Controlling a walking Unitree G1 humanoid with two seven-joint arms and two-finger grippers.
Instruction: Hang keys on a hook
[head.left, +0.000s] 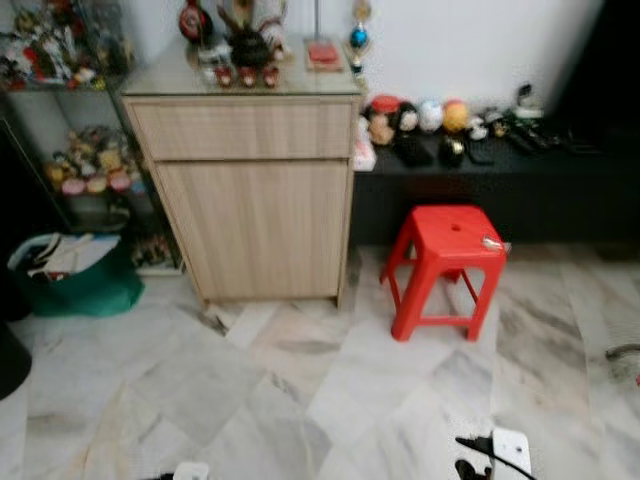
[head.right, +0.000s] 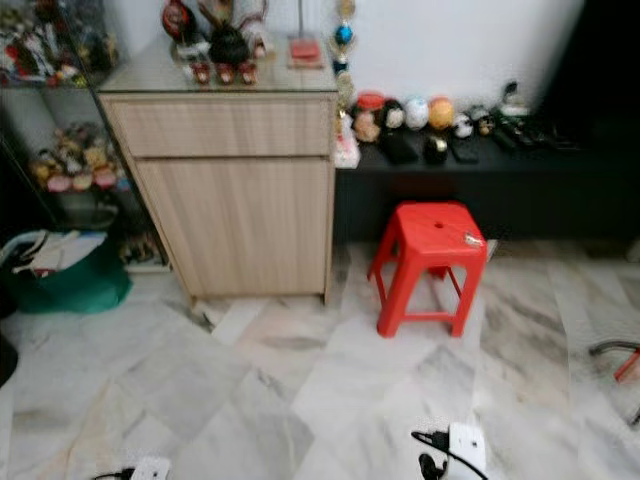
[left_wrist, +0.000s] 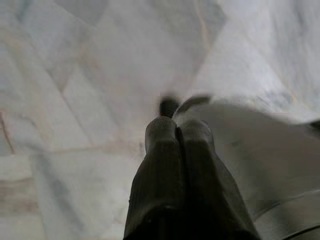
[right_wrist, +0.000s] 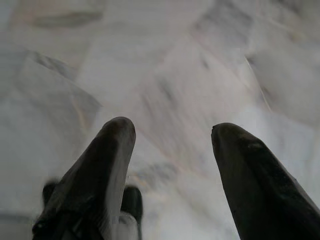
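The keys lie on the right edge of the red stool, which stands on the marble floor just right of the wooden cabinet and in front of a low black shelf. My left gripper hangs over the floor with its fingers pressed together and empty. My right gripper hangs likewise, fingers spread apart, empty.

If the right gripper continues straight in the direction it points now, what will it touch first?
Most likely the marble floor. The right gripper, jaws open and empty, points down at bare tiles, and nothing else lies between. How far off the floor is cannot be judged.
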